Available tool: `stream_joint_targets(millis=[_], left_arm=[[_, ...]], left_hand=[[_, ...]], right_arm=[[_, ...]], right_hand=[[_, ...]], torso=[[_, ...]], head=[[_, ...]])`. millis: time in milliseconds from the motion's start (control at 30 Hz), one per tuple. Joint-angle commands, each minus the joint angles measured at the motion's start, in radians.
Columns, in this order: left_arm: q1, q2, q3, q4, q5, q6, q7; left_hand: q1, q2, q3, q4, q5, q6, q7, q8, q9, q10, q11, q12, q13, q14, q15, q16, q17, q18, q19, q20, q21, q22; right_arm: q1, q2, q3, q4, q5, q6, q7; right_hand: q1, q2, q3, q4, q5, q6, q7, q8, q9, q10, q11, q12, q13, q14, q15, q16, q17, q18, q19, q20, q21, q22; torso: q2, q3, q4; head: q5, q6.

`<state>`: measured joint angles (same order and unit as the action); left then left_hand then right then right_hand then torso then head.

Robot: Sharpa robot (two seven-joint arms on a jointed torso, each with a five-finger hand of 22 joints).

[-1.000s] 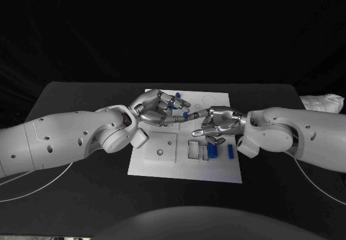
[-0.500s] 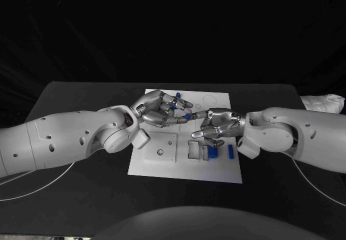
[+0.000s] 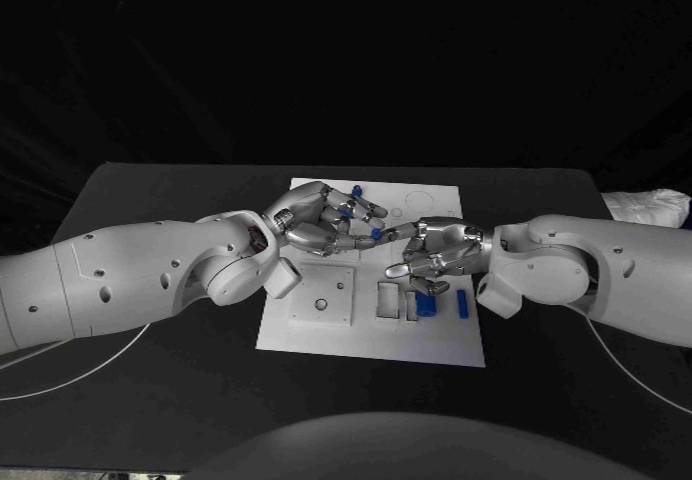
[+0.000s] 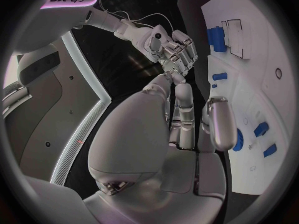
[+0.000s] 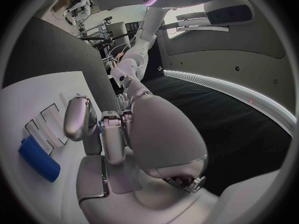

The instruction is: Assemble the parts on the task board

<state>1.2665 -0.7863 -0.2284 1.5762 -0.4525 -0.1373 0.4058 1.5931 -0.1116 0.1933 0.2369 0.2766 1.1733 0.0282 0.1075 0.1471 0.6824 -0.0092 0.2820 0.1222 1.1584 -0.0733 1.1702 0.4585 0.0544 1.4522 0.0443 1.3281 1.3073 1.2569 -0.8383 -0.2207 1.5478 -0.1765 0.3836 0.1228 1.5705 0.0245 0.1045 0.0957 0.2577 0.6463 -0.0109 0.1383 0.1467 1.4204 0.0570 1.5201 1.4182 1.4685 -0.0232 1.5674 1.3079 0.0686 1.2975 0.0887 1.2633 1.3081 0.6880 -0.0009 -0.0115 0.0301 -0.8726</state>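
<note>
The task board lies in the middle of the black table, its long axis running from 6 to 12 o'clock in the head view. Both hands meet over its upper half. The left hand has its fingers curled in above a small blue part on the board; another blue bit is held at its fingertips, toward 3 o'clock, just beside the right hand. The right hand's fingers are curled too, but whether they grip anything cannot be told from the head view.

Below the right hand, at about 5 o'clock from it, a blue block lies with its long axis toward 12 o'clock, and a slimmer blue piece lies parallel just beside it. A further blue part lies near the board's far edge.

The left wrist view shows what the head view hides: loose blue pieces on the board beyond the left hand. The right wrist view shows the right hand with a sliver of blue between its fingers, and the blue block beside rectangular slots.
</note>
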Motion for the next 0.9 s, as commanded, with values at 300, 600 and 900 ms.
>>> stream_joint_targets(millis=[300,600,900], left_arm=[[0.001,-0.001,0.000,0.001,0.009,0.040,-0.014],[0.001,0.000,0.000,0.001,0.014,0.052,-0.012],[0.001,0.001,0.000,-0.002,0.017,0.049,-0.023]], left_hand=[[-0.002,0.011,-0.013,0.003,0.012,0.002,0.004,-0.002,0.003,-0.008,-0.002,0.000,-0.003,-0.014,0.003,-0.005,-0.012,0.002,-0.010,-0.001,-0.012,0.189],[-0.002,0.011,-0.015,0.003,0.013,0.002,0.004,-0.003,0.003,-0.009,-0.002,0.000,-0.004,-0.017,0.004,-0.008,-0.018,0.003,-0.012,0.000,-0.015,0.188],[-0.003,0.016,-0.022,0.005,0.020,0.003,0.003,-0.003,0.004,-0.012,-0.002,0.003,-0.006,-0.023,0.005,-0.011,-0.022,0.003,-0.015,0.000,-0.018,0.187]], right_arm=[[-0.001,-0.001,0.000,0.000,0.000,-0.009,-0.008],[-0.002,0.000,0.000,-0.001,-0.001,-0.003,-0.031],[-0.002,-0.003,0.000,-0.001,-0.001,-0.008,-0.031]], right_hand=[[-0.002,-0.002,0.021,-0.011,0.004,-0.100,-0.051,0.051,0.026,0.056,-0.040,-0.013,0.095,0.102,0.004,0.003,0.263,0.010,-0.029,0.003,-0.013,0.157],[-0.011,-0.007,0.036,-0.015,0.002,-0.195,-0.053,0.086,0.032,0.032,-0.035,-0.027,0.083,0.102,0.010,0.003,0.263,0.016,-0.058,0.008,-0.034,0.149],[-0.012,-0.006,0.040,-0.016,0.002,-0.205,-0.057,0.104,0.037,0.028,-0.033,-0.030,0.080,0.102,0.011,0.003,0.263,0.018,-0.067,0.010,-0.041,0.146]], torso=[[0.001,-0.0001,-0.0001],[0.000,0.0003,0.0004],[0.000,-0.0003,-0.0004]], head=[[0.001,0.000],[0.001,0.000],[0.001,0.000]])
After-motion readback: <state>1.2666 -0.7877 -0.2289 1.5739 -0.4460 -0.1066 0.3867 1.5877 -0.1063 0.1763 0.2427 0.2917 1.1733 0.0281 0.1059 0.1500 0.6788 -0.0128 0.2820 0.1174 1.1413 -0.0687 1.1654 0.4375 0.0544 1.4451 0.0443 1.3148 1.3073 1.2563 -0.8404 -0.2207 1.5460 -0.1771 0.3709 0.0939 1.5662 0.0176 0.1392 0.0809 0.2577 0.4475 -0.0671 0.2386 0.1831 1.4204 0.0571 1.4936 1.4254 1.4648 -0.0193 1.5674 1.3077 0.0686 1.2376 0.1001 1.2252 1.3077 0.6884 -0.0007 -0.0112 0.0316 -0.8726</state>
